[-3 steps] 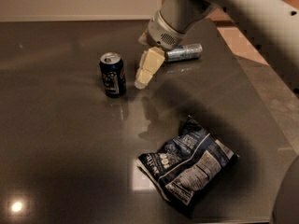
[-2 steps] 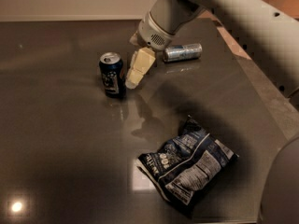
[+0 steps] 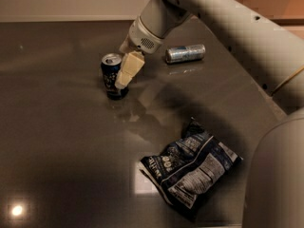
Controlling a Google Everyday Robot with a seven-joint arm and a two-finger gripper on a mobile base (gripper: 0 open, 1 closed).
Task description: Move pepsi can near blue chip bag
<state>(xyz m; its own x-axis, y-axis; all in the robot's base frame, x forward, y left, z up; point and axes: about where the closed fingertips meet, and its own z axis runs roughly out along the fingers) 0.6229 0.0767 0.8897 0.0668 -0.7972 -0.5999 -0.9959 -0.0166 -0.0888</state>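
Note:
The pepsi can (image 3: 110, 76) stands upright on the dark table, left of centre, dark blue with a silver top. My gripper (image 3: 122, 79) comes down from the upper right and sits right against the can's right side, partly overlapping it. The blue chip bag (image 3: 190, 170) lies flat at the front right, navy foil with white lettering and a white nutrition panel, well apart from the can.
A slim silver-grey can (image 3: 185, 53) lies on its side at the back right. My arm (image 3: 228, 18) crosses the upper right and its body fills the right edge. The table's right edge (image 3: 273, 113) runs diagonally.
My gripper has moved left and slightly down, from beside the pepsi can to right against it. The cans and the bag have not moved.

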